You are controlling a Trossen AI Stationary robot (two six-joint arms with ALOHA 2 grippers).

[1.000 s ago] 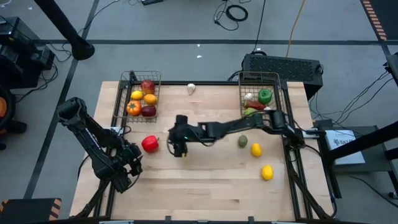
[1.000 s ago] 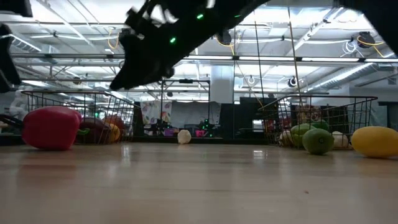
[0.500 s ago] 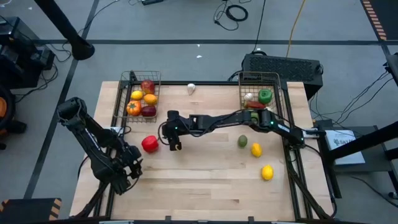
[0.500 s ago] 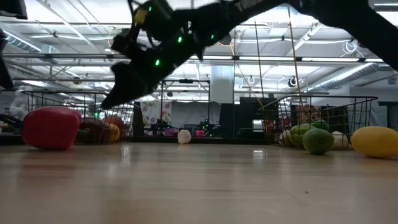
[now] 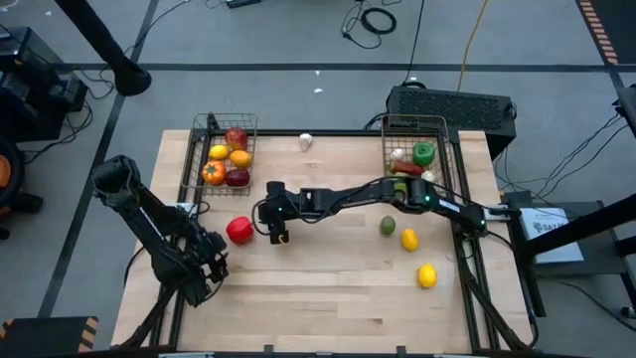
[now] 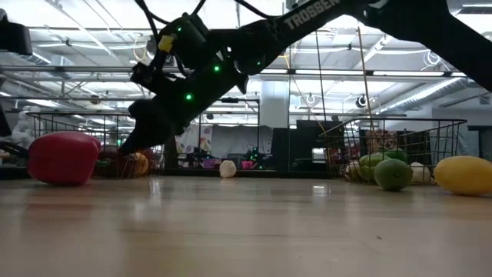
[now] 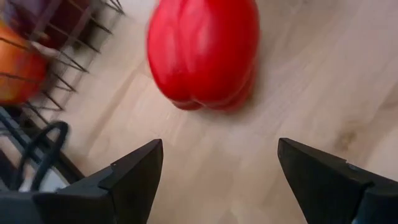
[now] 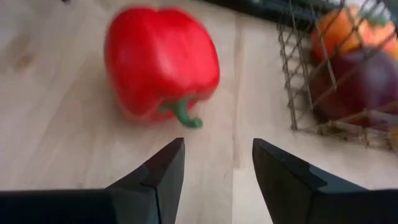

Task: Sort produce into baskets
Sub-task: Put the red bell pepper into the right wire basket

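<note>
Centrally, red pepper (image 5: 238, 231) on the table (image 5: 328, 298), lying free, just outside the left basket (image 5: 225, 154); right gripper (image 5: 277, 231) just beside the pepper, fingers apart, empty; left gripper (image 5: 207, 276) near the pepper, toward the table's front, fingers wide apart, empty; lime (image 5: 388, 226) and two lemons (image 5: 408, 239) well away from the pepper, near the right basket (image 5: 417, 149); garlic (image 5: 305, 141) between the baskets.

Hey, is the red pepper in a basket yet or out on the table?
Out. The red pepper lies on the bare table, just outside the left basket.
</note>
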